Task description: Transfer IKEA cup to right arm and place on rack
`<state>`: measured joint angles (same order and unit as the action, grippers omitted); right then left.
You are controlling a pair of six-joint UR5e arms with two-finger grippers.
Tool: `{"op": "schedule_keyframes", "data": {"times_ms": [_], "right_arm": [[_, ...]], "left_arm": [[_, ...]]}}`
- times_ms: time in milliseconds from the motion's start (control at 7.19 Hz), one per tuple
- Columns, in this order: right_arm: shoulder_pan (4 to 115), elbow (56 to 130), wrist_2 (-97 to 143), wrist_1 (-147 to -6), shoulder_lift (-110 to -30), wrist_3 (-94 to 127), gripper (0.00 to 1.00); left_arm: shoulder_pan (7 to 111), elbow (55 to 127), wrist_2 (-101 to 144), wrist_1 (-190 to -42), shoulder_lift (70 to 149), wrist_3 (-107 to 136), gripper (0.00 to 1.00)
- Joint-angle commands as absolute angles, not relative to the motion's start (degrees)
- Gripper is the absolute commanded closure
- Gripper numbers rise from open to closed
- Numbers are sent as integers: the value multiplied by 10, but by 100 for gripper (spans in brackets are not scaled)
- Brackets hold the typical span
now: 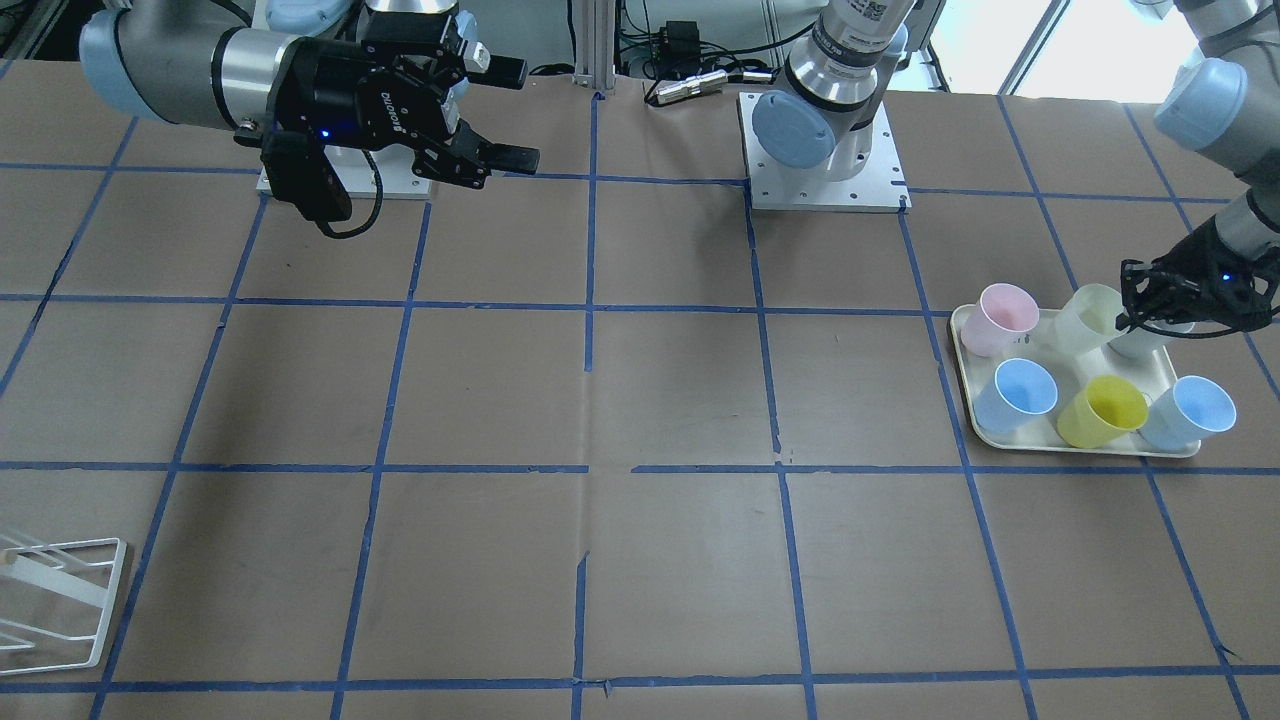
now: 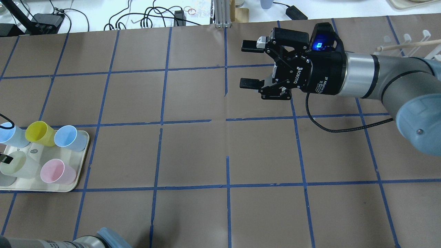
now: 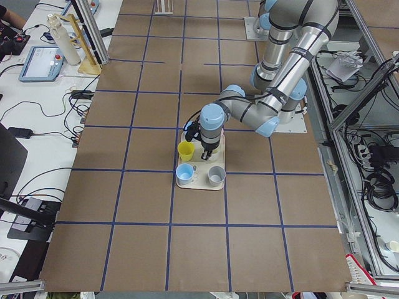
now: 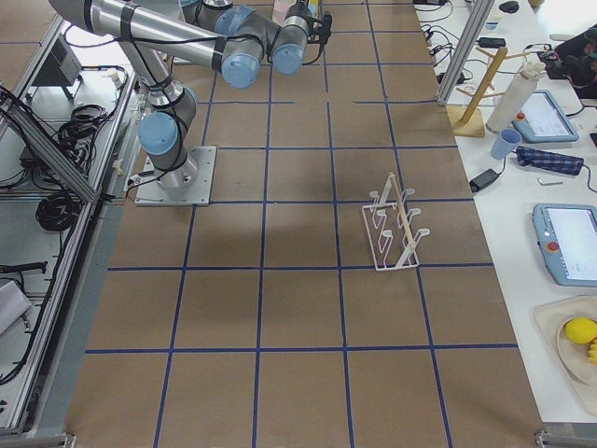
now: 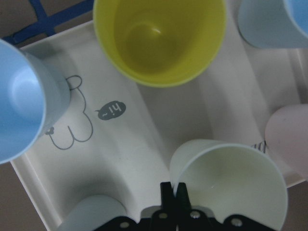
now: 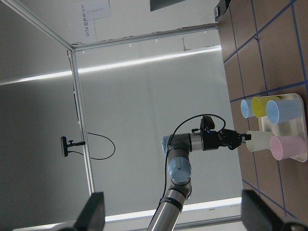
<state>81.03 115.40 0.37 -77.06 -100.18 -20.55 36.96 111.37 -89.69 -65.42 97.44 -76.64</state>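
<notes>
On the table (image 1: 640, 400), your left tool (image 5: 174, 186) pinched the IKEA cup (image 5: 231, 187) by its rim; that could slip. Right tool (image 2: 249, 64) gaped.

The left gripper (image 5: 174, 188) points down, pinched on the rim of the cup (image 5: 231, 192). The right gripper (image 2: 248, 64) lies level, jaws spread wide.

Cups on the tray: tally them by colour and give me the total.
Blue cups: 2
Yellow cup: 1
Pink cup: 1
Pale cream cup: 1
Grey cup: 1
Total: 6
</notes>
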Motion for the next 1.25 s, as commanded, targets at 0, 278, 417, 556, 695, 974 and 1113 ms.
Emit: {"op": "schedule_keyframes", "data": {"times_ms": [0, 278, 417, 556, 695, 974, 1113], "right_arm": [[809, 1154, 5, -765, -1001, -205, 0], [809, 1154, 7, -759, -1001, -204, 0], [809, 1153, 8, -760, -1001, -205, 0], [809, 1153, 8, -761, -1001, -206, 0], [809, 1153, 6, -762, -1001, -205, 0], [809, 1153, 5, -763, -1000, -205, 0], [809, 1154, 4, -763, -998, -205, 0]], "left_arm": [[380, 1047, -890, -794, 935, -765, 100], [402, 995, -804, -938, 921, -740, 100], [424, 975, -762, -1010, 911, -727, 100], [451, 956, -713, -1092, 904, -696, 100], [469, 951, -657, -1179, 904, -667, 100], [487, 967, -481, -1357, 924, -666, 100], [516, 971, -412, -1420, 924, -668, 100]]}}
